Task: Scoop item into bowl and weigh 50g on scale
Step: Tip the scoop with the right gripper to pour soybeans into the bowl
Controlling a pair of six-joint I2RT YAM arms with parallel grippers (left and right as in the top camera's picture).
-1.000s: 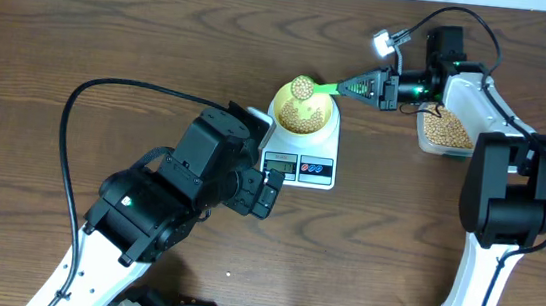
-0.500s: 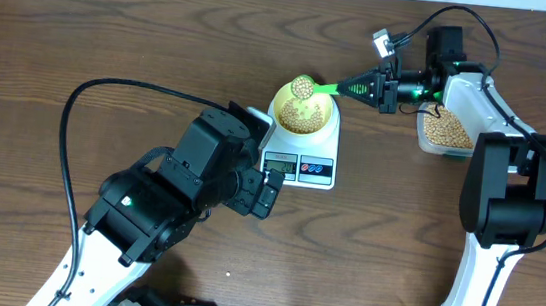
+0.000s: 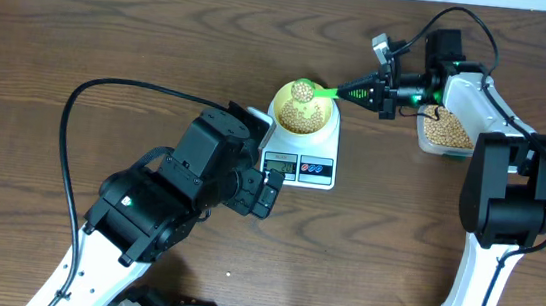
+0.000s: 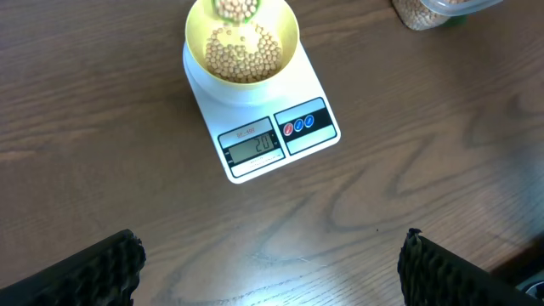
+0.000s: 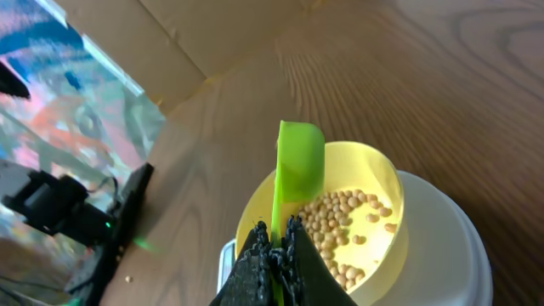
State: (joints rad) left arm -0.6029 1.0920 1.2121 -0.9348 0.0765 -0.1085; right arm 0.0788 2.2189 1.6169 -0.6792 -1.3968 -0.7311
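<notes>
Since a second ago the right wrist has rolled, and the green spoon (image 3: 321, 88) has turned with it from lying level to tipping over the bowl (image 3: 278, 105); its place has hardly shifted. The right jaws are clamped shut on the end of the spoon's handle, pinched between the fingertips (image 5: 255, 255). That grip leaves the whole length free to reach out and lets a roll of the wrist do the pouring.

The spoon's long axis runs nearly level across the desk (image 3: 113, 37), from the jaws toward the robot's left. Its scoop end leads, pointing away from the clear plastic tub (image 3: 425, 143) of stock beside the right arm. The scoop hangs above the far part of the bowl, inside its rim, so whatever slides off should land inside.

The soybeans (image 4: 246, 53) already poured lie heaped in the pale yellow bowl. It stands centred on the round platform of the white scale (image 4: 265, 110), so each addition is weighed as it falls. Overhead, the scoop is still full of beans. The right wrist view shows only the scoop's plain green side.

The display (image 4: 252, 144) seems to read about twenty, so more scoops look needed. The left jaws stand wide open and empty above the desk on the near side of the scale, clear of the pouring path.
</notes>
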